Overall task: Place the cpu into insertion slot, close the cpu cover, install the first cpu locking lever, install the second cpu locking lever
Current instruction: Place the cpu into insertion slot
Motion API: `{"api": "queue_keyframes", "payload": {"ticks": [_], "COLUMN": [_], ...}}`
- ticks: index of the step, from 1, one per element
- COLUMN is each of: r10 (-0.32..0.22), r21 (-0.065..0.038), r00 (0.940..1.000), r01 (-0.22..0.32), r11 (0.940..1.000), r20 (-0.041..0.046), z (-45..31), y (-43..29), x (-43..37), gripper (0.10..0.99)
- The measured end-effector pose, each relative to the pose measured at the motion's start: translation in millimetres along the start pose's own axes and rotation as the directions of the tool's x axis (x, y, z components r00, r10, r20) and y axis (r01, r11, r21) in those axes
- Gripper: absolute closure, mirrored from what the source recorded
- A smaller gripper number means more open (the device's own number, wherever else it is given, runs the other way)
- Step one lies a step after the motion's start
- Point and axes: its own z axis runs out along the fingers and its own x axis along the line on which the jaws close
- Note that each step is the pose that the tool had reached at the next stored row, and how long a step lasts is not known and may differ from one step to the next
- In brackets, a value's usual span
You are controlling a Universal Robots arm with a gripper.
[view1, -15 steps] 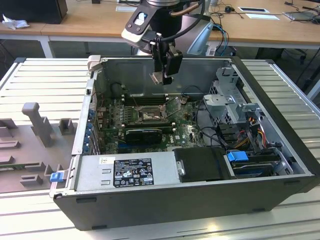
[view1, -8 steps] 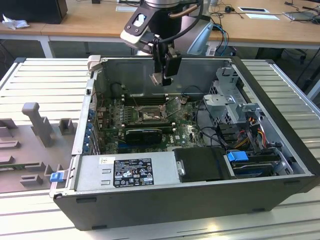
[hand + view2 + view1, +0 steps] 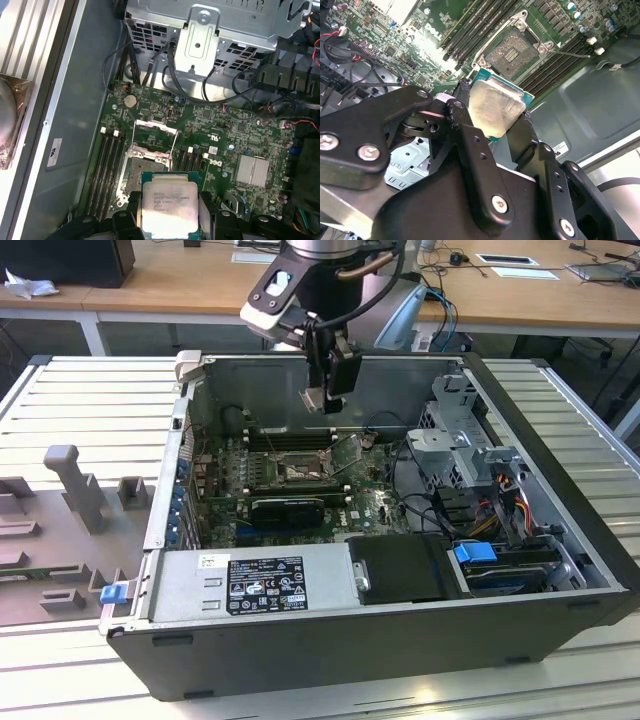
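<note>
Above the open computer case (image 3: 350, 650), in the upper centre of the exterior view, we see the gripper (image 3: 322, 398) hanging from the arm with the cpu (image 3: 313, 400) clamped between its 2 black fingers (image 3: 461, 107). In both wrist views the fingers press on 2 opposite edges of the chip, and its pale metal top faces the cameras. The cpu is held in the air, apart from the green circuit board (image 3: 375, 505) on the floor of the case.

We find the insertion slot (image 3: 300, 471) at the centre of the exterior view, lower in the picture than the gripper. In the first wrist view the insertion slot (image 3: 142, 167) lies uncovered, its dark recess framed by a metal rim. The cpu cover (image 3: 346, 449) stands tilted up at the slot's edge toward the exterior view's right. In the first wrist view the cover (image 3: 156, 127) is a silver frame just beside the recess, on the side facing the drive cage (image 3: 200, 45). Long black memory slots (image 3: 107, 165) run along 2 sides of the socket.

A power supply (image 3: 255, 585) with a printed label fills the lower centre of the exterior view, inside the case's near wall. The case rests on a slatted metal table (image 3: 90, 390).
</note>
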Motion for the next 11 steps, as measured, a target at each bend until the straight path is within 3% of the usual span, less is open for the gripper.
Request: {"api": "queue_keyframes", "payload": {"ticks": [11], "r10": [0.036], "r21": [0.0], "r00": [0.9994], "r01": [-0.036], "r11": [0.9994], "r20": [0.0036], "z": [2.9], "y": [-0.3], "x": [0.0], "gripper": [0.545]}}
